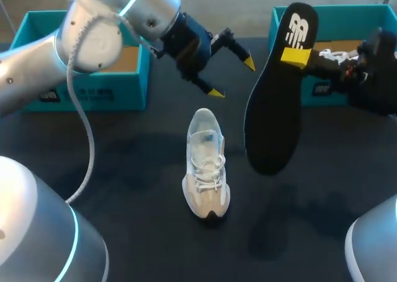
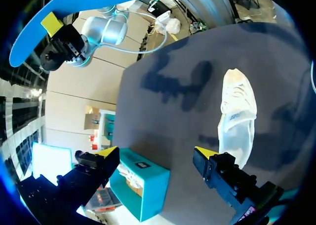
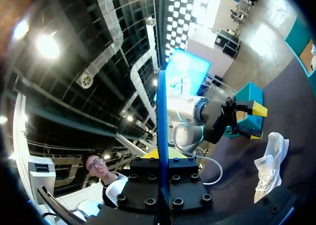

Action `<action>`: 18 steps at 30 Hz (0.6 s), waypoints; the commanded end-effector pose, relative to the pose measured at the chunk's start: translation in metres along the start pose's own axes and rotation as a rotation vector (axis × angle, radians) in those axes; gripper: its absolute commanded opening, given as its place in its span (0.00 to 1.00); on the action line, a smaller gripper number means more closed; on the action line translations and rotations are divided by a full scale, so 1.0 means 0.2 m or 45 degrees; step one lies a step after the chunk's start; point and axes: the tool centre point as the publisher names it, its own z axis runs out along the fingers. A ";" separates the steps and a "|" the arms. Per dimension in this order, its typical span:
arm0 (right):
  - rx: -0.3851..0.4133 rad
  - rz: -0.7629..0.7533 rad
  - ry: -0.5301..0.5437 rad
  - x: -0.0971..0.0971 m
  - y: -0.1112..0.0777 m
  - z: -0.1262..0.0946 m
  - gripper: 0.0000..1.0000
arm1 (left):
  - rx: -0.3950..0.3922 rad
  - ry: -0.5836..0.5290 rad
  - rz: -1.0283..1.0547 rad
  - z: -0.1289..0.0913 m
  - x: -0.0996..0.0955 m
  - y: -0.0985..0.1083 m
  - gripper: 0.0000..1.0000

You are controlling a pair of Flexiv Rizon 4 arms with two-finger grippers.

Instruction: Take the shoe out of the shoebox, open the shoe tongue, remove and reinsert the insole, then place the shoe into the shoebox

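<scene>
Black insole (image 1: pixel 273 108) already out, we are holding it clamped in our right gripper (image 1: pixel 296 57) beside the shoe (image 1: pixel 206 164) on the worktop (image 1: pixel 124 170), our left gripper (image 1: pixel 232 77) hanging released beyond it, reinsertion and boxing not yet done.

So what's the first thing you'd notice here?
The big black insole, held up in the air on the right side by the right pincer. Next, the white shoe sitting in the middle of the dark table, with the left pincer open in the air beyond it.
</scene>
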 end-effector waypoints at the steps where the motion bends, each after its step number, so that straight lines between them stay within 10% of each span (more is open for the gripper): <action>1: -0.079 0.000 -0.012 0.04 -0.02 0.02 0.00 | -0.004 -0.065 0.003 0.00 0.02 -0.01 1.00; 12: -0.079 0.000 -0.012 0.04 -0.02 0.02 0.00 | -0.004 -0.065 0.003 0.00 0.02 -0.01 1.00; 18: -0.111 0.124 -0.007 -0.01 0.13 0.04 0.00 | -0.077 -0.267 0.076 -0.05 -0.08 -0.01 1.00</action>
